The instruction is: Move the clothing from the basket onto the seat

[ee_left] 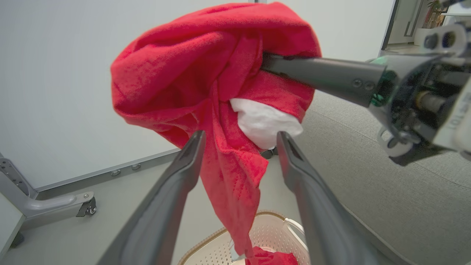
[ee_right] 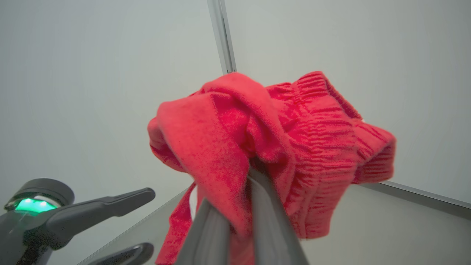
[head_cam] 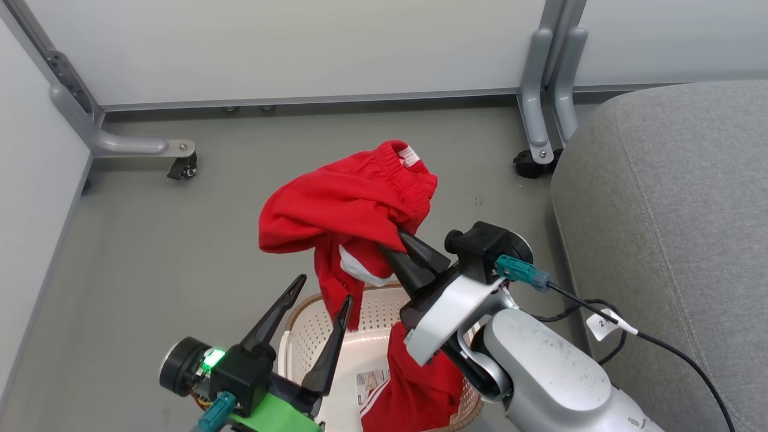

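Red shorts point(head_cam: 348, 204) with an elastic waistband hang in the air above the basket point(head_cam: 372, 318), and my right gripper point(head_cam: 399, 246) is shut on them. From the left wrist the shorts point(ee_left: 206, 84) show a white patch and trail down toward the basket point(ee_left: 268, 232). From the right wrist the shorts point(ee_right: 265, 147) bunch over my closed fingers point(ee_right: 265, 206). A second red garment with white stripes point(head_cam: 414, 384) lies in the basket. My left gripper point(head_cam: 321, 291) stands open at the basket's left rim, with the hanging cloth beyond its fingertips point(ee_left: 191, 147). The grey seat point(head_cam: 678, 228) is at the right.
Grey floor point(head_cam: 180, 252) surrounds the basket. White partition panels on castered metal feet point(head_cam: 180, 156) stand at the back, with another foot point(head_cam: 534, 156) near the seat's corner. A black cable with a white tag point(head_cam: 606, 324) runs from my right wrist across the seat's edge.
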Controlling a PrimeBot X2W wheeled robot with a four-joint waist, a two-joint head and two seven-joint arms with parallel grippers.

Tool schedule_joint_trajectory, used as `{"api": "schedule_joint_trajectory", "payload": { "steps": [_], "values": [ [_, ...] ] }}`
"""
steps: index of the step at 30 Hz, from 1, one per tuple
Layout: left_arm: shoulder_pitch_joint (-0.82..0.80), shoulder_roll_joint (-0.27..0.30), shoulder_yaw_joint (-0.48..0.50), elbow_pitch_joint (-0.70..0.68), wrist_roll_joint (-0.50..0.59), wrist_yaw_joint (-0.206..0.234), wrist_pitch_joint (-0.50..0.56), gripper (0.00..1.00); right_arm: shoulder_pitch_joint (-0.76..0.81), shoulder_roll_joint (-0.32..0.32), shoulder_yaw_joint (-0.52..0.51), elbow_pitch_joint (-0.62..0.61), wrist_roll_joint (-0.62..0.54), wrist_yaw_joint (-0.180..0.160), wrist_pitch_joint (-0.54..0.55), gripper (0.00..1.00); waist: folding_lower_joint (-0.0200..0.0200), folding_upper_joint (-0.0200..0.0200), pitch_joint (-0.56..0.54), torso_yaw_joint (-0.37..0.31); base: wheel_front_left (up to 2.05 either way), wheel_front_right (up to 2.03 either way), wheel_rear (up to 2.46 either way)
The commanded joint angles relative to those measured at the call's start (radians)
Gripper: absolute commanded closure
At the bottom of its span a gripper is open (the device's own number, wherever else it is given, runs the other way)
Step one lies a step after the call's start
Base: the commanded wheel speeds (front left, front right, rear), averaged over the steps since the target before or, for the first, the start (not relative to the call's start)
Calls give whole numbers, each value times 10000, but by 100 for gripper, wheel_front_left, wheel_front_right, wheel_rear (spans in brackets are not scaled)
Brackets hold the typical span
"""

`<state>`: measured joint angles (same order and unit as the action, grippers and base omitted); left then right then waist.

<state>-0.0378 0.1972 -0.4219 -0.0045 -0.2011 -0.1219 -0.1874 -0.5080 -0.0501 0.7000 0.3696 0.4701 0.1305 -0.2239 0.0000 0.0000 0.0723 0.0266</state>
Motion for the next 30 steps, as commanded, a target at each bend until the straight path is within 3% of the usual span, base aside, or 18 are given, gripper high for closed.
{"api": "schedule_joint_trajectory", "payload": {
  "steps": [1, 18, 24, 30],
  "values": [
    [192, 109, -11, -25, -34, 10, 40, 0, -56, -9, -100, 73, -130, 2, -87, 100, 0, 0, 0, 32, 0, 0, 0],
    [544, 338, -238, -39, -168, 91, 226, 0, 382, -14, -833, 558, -398, 4, -149, 100, 0, 0, 44, -1, 0, 0, 0],
    [514, 429, -322, -91, -168, 149, 283, 0, 445, -79, -1010, 594, -432, 2, -181, 100, 0, 0, 153, -615, 0, 0, 0],
    [271, 551, -491, -197, -128, 116, 389, 0, 470, -133, -1271, 527, -545, 2, -226, 100, 0, 0, 412, -1764, 0, 0, 0]
  ]
}}
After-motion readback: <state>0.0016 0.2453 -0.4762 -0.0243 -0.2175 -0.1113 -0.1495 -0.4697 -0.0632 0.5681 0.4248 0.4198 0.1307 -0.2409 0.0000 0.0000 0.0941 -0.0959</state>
